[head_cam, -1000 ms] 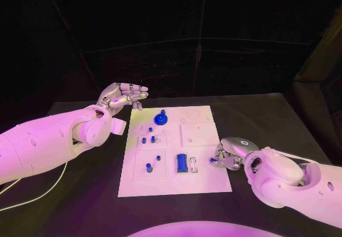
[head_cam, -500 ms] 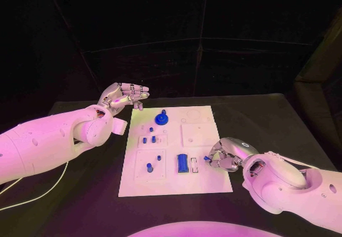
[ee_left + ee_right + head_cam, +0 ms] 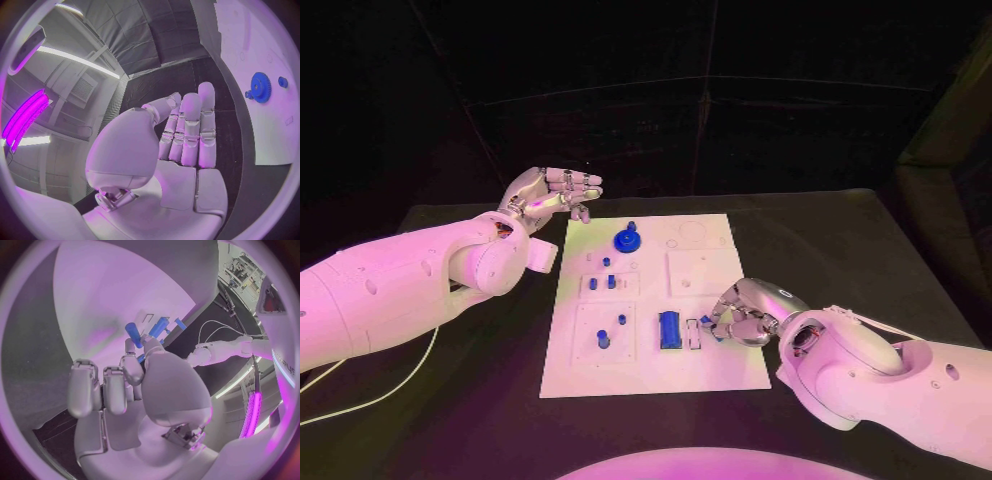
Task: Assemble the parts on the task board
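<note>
The white task board [image 3: 704,270] lies lengthwise in the middle of the black table. On it are a blue gear [image 3: 627,241], small blue pegs [image 3: 599,283] and a long blue block [image 3: 669,330]. My right hand [image 3: 744,315] hovers at the board's right edge, close beside the block, pinching a small blue peg [image 3: 711,322] between thumb and finger. The right wrist view shows that peg [image 3: 133,335] at the fingertips, just before the block [image 3: 159,327]. My left hand [image 3: 548,195] is raised off the board's far left corner, holding nothing; its fingers [image 3: 190,130] are stretched out, with the gear [image 3: 259,87] off to the side.
Another small blue peg [image 3: 603,338] stands in the near left field of the board. A pale cable [image 3: 372,400] runs over the black table [image 3: 848,240] under my left arm. Dark curtains close the far side.
My right hand has moved left from the board's right edge toward the blue block, carrying the small blue peg. The left hand has stayed put.
</note>
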Controlling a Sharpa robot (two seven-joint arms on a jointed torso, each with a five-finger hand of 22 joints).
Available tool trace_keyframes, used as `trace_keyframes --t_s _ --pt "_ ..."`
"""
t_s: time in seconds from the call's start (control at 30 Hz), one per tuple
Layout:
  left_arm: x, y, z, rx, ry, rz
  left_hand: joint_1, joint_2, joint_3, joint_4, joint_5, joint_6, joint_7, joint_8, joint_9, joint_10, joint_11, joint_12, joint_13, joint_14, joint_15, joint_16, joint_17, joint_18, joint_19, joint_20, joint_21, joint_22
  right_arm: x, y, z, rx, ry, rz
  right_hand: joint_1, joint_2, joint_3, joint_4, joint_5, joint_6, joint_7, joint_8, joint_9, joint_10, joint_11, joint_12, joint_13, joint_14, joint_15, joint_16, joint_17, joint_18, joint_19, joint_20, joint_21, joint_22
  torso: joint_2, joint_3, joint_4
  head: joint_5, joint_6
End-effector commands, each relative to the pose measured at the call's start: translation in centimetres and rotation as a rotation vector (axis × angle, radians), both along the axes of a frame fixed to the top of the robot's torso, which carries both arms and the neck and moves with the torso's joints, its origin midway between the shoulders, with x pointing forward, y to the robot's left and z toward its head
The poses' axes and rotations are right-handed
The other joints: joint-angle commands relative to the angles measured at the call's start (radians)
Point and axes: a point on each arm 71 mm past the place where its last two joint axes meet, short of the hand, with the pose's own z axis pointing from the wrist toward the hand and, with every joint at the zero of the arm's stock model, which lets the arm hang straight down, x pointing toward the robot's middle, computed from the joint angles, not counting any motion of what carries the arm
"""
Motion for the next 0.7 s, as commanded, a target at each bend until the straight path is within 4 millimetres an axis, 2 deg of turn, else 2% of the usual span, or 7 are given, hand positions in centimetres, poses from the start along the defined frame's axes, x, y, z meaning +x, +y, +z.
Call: trace_keyframes --t_s 0.03,0.33,0.57,0.7 --pt "0.0 -0.2 0.1 -0.008 -0.002 -0.012 -0.002 0.006 -0.006 0.000 0.003 0.003 -0.001 0.002 -0.001 -0.005 0.001 0.005 -0.002 -0.008 -0.001 -0.004 -0.001 0.015 -0.007 -0.001 -0.005 -0.001 0.1 0.2 -0.4 0.011 0.050 -0.018 -0.019 -0.004 0.008 0.014 0.002 0.017 -0.004 -0.002 0.005 0.008 -0.002 0.009 0.006 0.075 -0.008 0.008 0.093 -0.021 0.010 -0.007 0.006 0.004 0.001 -0.0004 -0.0001 0.001 -0.002" --pt "0.0 -0.2 0.1 -0.008 -0.001 -0.014 -0.002 0.006 -0.006 0.000 0.003 0.003 -0.001 0.002 -0.001 -0.005 0.001 0.005 -0.002 -0.008 -0.001 -0.004 -0.001 0.015 -0.007 -0.001 -0.005 -0.001 0.4 1.0 -0.8 0.007 0.077 -0.017 -0.034 -0.011 0.021 0.029 0.003 0.030 -0.009 0.001 0.011 0.015 -0.007 0.022 0.017 0.076 -0.012 0.011 0.100 -0.022 0.012 -0.010 0.009 0.008 0.001 0.0013 -0.0004 0.004 -0.004" --pt "0.0 -0.3 0.1 -0.008 0.000 -0.016 -0.002 0.006 -0.006 0.000 0.003 0.003 -0.001 0.002 -0.001 -0.005 0.001 0.005 -0.002 -0.008 -0.001 -0.004 -0.001 0.015 -0.007 -0.001 -0.005 -0.001 0.6 1.5 -1.0 0.007 0.080 -0.017 -0.036 -0.011 0.026 0.033 0.003 0.034 -0.012 0.003 0.013 0.014 -0.008 0.015 0.013 0.076 -0.013 0.012 0.101 -0.022 0.013 -0.011 0.009 0.009 0.000 0.0001 0.0011 0.006 -0.002" --pt "0.0 -0.3 0.1 -0.008 0.001 -0.017 -0.002 0.006 -0.006 0.000 0.003 0.003 -0.001 0.002 -0.001 -0.005 0.001 0.005 -0.002 -0.008 -0.001 -0.004 -0.001 0.015 -0.007 -0.001 -0.005 -0.001 0.7 1.6 -1.2 -0.007 0.093 -0.006 -0.052 -0.011 0.033 0.048 -0.003 0.043 -0.016 0.008 0.021 0.011 -0.012 -0.006 -0.003 0.077 -0.016 0.014 0.105 -0.023 0.014 -0.014 0.011 0.012 0.000 0.0003 0.0000 0.007 -0.003"
